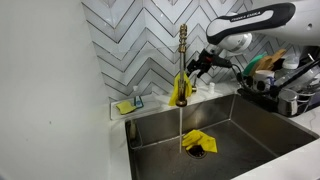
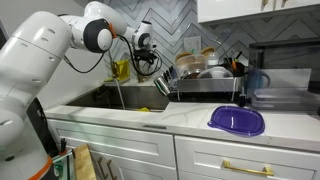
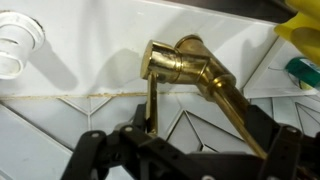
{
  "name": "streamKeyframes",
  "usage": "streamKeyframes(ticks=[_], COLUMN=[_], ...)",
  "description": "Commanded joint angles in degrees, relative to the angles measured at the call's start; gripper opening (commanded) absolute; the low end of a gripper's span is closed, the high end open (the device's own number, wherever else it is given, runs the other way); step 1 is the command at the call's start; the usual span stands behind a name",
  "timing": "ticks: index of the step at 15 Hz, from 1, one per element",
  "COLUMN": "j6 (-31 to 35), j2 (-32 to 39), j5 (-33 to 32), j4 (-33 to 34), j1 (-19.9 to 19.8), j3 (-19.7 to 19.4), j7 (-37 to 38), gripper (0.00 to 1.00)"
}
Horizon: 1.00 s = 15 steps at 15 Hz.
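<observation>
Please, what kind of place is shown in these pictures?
Most likely a home kitchen. A steel sink is set in a white counter, a brass tap stands behind it against a tiled wall, and a dish rack full of dishes stands beside the sink.

No text can be read (arm (image 1: 250, 17) lettering too small).

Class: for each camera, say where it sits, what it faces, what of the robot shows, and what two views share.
An exterior view: before the sink, facing the faucet and tiled wall; the arm shows at the picture's right.
An exterior view: along the counter, facing the dish rack; the arm fills the picture's left.
Wrist view: behind the open gripper, close on the faucet.
Shared: both exterior views show the sink.
</observation>
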Motion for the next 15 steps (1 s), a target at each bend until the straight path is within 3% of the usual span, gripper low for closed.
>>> streamKeyframes(ticks=[1, 6, 9, 15], j6=[-3.02, -8.16, -8.03, -4.39], j2=[-0.25, -1.04, -1.36, -1.54], j5=[0.08, 0.78, 0.15, -9.01], j4=[-0.08, 1.0, 1.2, 1.14], j1=[0.45, 0.34, 0.59, 2.13], j3=[-0.2, 0.83, 0.95, -3.16], j7=[2.27, 3.36, 3.42, 2.83], gripper=[1.0, 1.0, 1.0, 1.0])
